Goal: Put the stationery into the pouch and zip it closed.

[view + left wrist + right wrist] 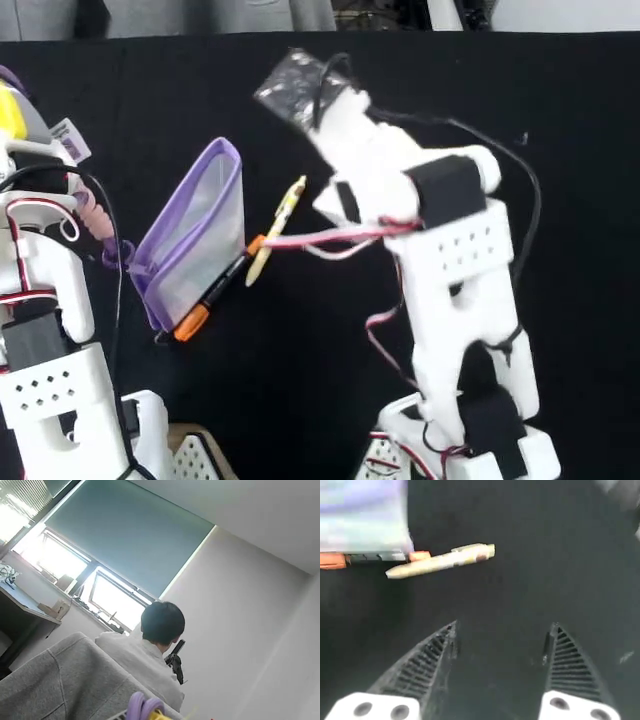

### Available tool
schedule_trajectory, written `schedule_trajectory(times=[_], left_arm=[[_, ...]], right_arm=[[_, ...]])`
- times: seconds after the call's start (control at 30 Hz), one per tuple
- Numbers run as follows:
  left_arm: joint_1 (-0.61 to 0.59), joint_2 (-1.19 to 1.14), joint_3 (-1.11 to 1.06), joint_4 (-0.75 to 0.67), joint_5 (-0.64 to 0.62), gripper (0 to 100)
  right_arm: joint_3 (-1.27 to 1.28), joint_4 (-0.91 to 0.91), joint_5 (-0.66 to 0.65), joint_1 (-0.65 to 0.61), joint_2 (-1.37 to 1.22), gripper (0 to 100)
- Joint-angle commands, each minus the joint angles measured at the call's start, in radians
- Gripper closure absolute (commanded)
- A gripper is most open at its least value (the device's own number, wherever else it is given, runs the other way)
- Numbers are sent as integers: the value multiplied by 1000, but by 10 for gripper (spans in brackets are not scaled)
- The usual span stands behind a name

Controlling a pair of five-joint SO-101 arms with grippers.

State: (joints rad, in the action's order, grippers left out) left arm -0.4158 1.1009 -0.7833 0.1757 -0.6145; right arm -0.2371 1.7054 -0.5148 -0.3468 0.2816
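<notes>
A translucent pouch (195, 235) with purple edging stands tilted on the black table, its lower corner clear of the left arm (35, 260). A black marker with orange ends (215, 290) lies along the pouch's right edge. A cream pen (277, 228) rests just right of it, touching the marker's upper end. In the right wrist view my right gripper (502, 630) hangs open above bare table, with the pen (440, 560), the marker (350, 558) and the pouch (362, 515) a little beyond its fingertips. The left wrist view looks up into the room, with a purple and yellow bit (145, 707) at its edge.
A grey crinkled wrapper (290, 85) sits on the far end of the right arm (400, 190). Red and black cables (330, 240) hang from that arm near the pen. The left arm's base (60, 400) stands at the front left.
</notes>
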Motion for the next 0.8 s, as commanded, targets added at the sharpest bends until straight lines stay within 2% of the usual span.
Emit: schedule_trajectory(times=[0.0, 0.23, 0.47, 0.63, 0.77], left_arm=[[-8, 0, 7, -17, -11, 970], [-93, 0, 16, -23, -14, 970], [-157, 8, -50, -147, -12, 970], [-182, 9, -56, -161, -14, 970], [-183, 9, -58, -161, -14, 970]], right_arm=[[145, -141, 115, 72, 35, 727], [444, -430, 287, -5, 25, 727], [720, -795, 430, -35, 24, 727], [802, -911, 499, -38, 22, 727], [809, -954, 540, -95, -39, 727]])
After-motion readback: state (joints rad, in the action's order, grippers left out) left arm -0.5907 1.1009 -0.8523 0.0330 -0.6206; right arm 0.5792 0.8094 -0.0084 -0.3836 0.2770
